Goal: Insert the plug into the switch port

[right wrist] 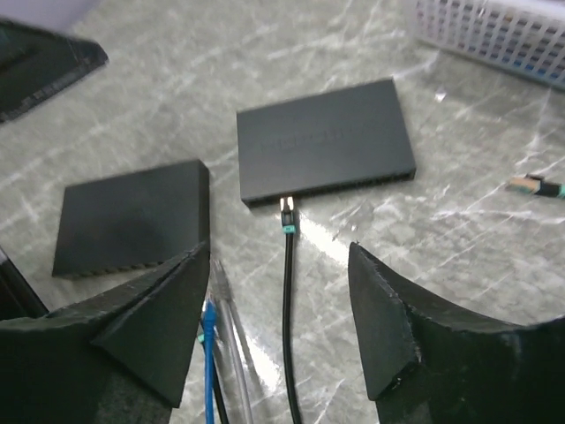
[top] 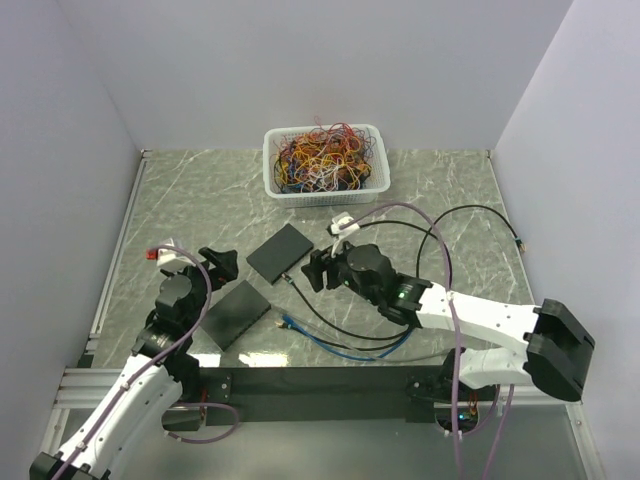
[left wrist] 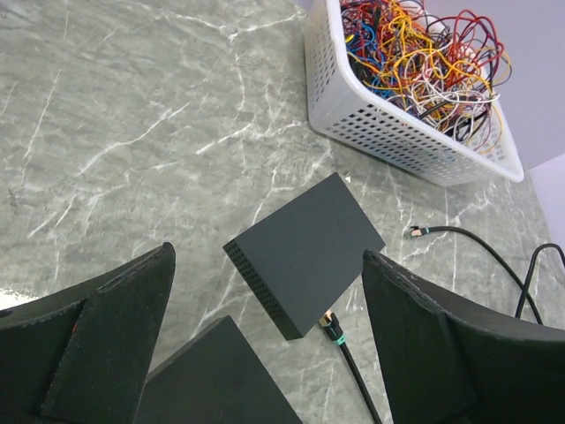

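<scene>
Left gripper (left wrist: 267, 256) released, jaws wide with nothing in them, second black box (right wrist: 132, 216) beside it; white basket (top: 325, 162) of tangled wires sits at the back, well clear. Switch (right wrist: 327, 141) is a flat black box mid-table with the plug (right wrist: 286, 215), gold tip and green collar on a black cable, butted against its near face; can't tell if seated. Blue cable (right wrist: 208, 353) lies beside it, right gripper (right wrist: 278, 256) released just behind; grey-green marbled tabletop (top: 440, 190), plain white walls (top: 300, 60).
</scene>
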You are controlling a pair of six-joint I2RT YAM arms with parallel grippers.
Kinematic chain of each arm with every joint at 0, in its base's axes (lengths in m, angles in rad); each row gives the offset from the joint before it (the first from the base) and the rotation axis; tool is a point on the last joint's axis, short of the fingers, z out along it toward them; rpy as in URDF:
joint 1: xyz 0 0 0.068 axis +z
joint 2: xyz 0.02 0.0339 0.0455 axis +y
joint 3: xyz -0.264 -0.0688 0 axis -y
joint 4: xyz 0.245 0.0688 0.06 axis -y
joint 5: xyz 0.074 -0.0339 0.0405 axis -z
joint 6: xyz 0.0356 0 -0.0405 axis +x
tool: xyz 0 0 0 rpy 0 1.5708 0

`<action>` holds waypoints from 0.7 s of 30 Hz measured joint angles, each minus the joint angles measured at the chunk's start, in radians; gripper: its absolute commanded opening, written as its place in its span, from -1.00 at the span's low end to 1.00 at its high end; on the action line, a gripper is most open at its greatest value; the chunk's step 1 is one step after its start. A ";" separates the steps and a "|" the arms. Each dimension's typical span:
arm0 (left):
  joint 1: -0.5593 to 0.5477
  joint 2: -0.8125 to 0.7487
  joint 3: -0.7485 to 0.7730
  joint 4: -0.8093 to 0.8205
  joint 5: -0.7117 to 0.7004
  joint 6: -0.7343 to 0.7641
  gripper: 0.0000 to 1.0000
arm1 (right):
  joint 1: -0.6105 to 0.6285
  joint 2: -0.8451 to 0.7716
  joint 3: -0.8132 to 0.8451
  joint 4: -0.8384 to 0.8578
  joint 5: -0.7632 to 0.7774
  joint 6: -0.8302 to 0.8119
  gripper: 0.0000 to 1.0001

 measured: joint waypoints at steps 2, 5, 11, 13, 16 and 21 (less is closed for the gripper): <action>0.000 0.007 0.000 0.000 0.000 -0.001 0.86 | 0.000 0.028 0.015 -0.021 -0.010 0.002 0.38; 0.000 0.016 0.000 -0.001 -0.004 -0.003 0.85 | 0.003 0.052 0.052 -0.066 -0.034 0.007 0.33; 0.000 0.020 0.000 -0.011 -0.035 -0.029 0.85 | 0.056 0.058 0.079 -0.089 -0.060 0.066 0.19; 0.000 0.022 0.000 -0.015 -0.050 -0.039 0.84 | 0.087 0.072 0.075 -0.086 -0.063 0.096 0.16; 0.000 0.027 0.000 -0.024 -0.063 -0.050 0.83 | 0.149 0.137 0.075 -0.091 -0.049 0.125 0.10; 0.000 0.028 0.000 -0.051 -0.075 -0.058 0.83 | 0.276 0.228 0.073 -0.139 0.014 0.152 0.08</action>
